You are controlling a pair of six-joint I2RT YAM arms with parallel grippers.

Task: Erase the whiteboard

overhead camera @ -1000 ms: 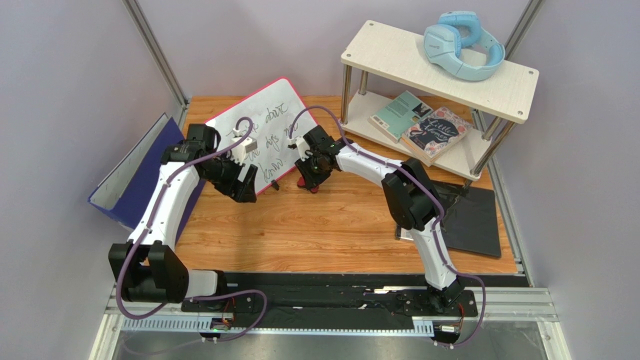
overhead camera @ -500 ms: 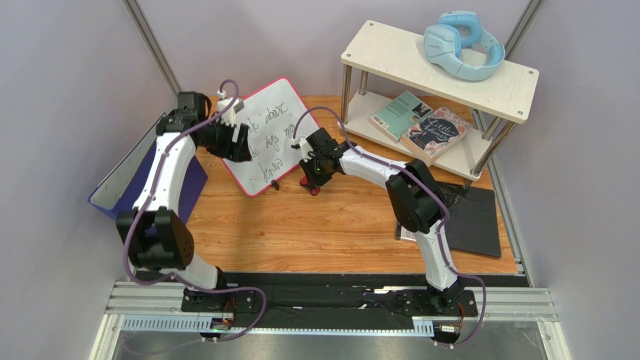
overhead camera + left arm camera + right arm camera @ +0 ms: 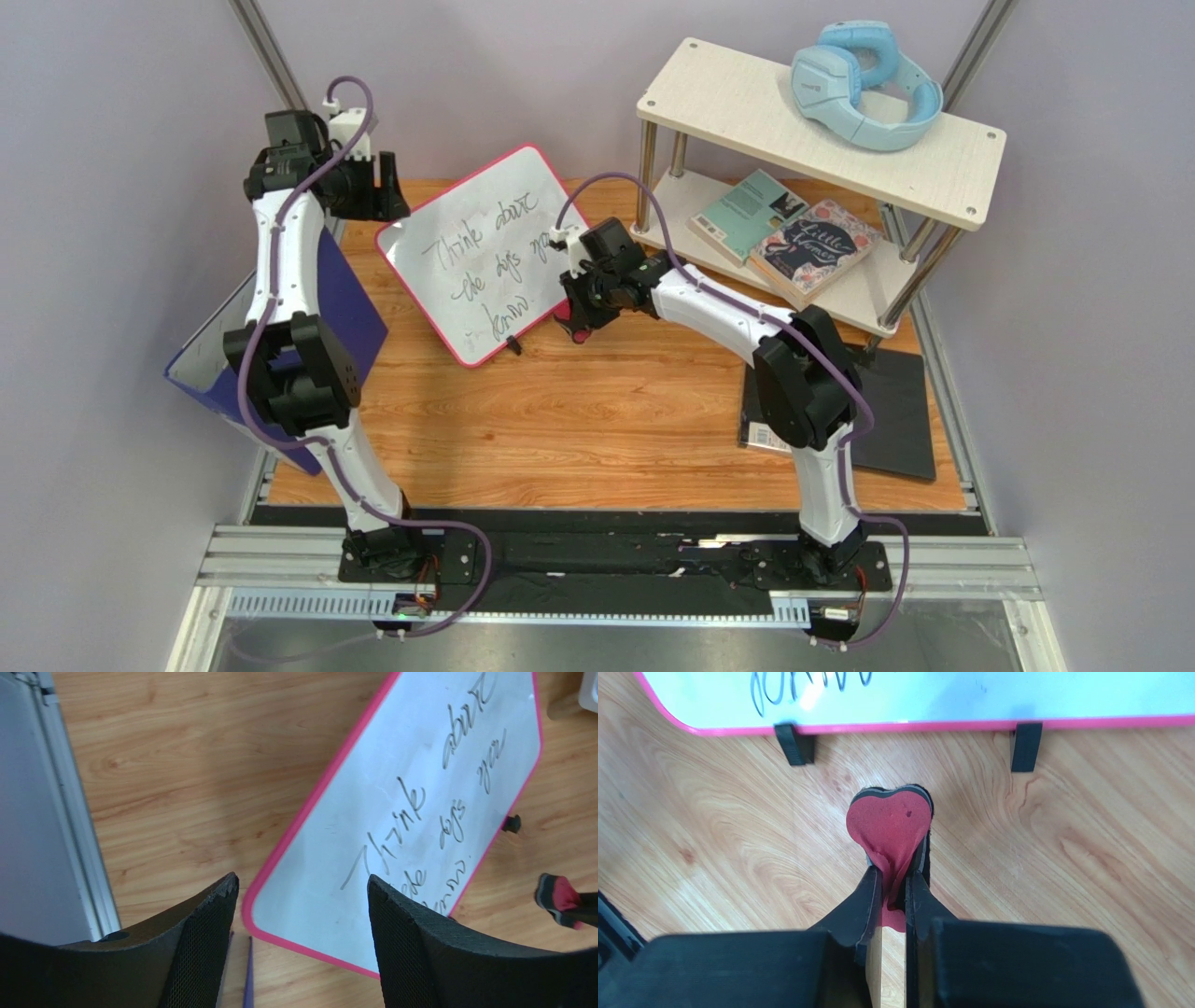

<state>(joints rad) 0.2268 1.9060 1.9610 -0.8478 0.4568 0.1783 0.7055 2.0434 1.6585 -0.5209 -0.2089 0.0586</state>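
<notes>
The whiteboard lies tilted on the wooden table, white with a pink border and dark handwriting. It also shows in the left wrist view and the right wrist view. My left gripper is open and empty, raised above the board's far left corner. My right gripper is shut on a red heart-shaped eraser, just off the board's right edge by its black feet. The eraser hangs close over the wood, apart from the board.
A two-level shelf at the back right carries blue headphones and books. A blue-purple folder leans at the left wall. A black mat lies on the right. A metal frame rail runs along the left.
My left arm has swung up and back from over the board's near left part to the far left corner, uncovering the writing. The right gripper has closed on the eraser and lifted it.
</notes>
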